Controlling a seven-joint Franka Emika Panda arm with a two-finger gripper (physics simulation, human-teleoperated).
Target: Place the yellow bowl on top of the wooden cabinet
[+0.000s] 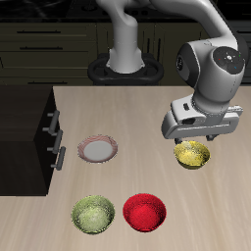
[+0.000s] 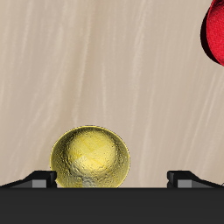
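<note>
Wood table [image 1: 196, 211]: yellow bowl [image 2: 90, 158] upright, mouth up, round; pincer [image 1: 199, 143] above.

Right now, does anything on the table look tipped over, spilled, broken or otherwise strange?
Nothing stands out. The yellow bowl, the yellow-green bowl, the red bowl and the small plate all sit upright and apart on the table. No spill or damage is visible.

The bench [image 1: 196, 211] is seen from front and above; the wrist view looks straight down, close. The yellow bowl [image 1: 193, 155] [image 2: 90, 158] is shared.
</note>
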